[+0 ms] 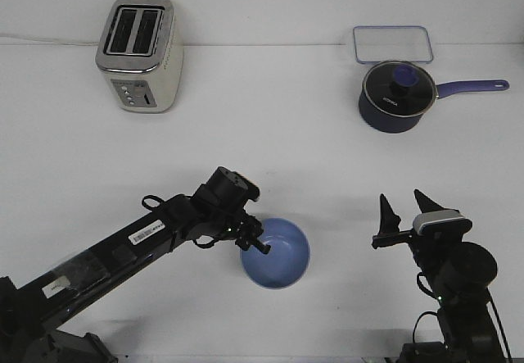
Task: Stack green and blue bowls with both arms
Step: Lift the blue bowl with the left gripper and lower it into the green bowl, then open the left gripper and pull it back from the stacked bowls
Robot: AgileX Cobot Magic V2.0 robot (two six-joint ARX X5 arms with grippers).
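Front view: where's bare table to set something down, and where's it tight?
Widest bare patch: mid-table, between the silver two-slot toaster, the dark navy lidded saucepan and the arms. Also bare: the gap between the periwinkle blue bowl and the open right gripper. Tight: at the bowl's left rim, where the left gripper sits, and back right, saucepan against clear rectangular tray.

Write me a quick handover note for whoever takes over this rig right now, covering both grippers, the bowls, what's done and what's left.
Left gripper: at the near-left rim of the blue bowl, apparently gripping it; the jaws are closed.
Right gripper: open, empty, off to the right of the bowl, pointing up and away.
Blue bowl: upright, front centre of the table; whether it rests on the surface or is lifted is unclear.
Green bowl: not visible in the front view, so I can't tell whether it is under the blue one or elsewhere.
Done: unconfirmed. Left: find the green bowl, verify the stack, release.
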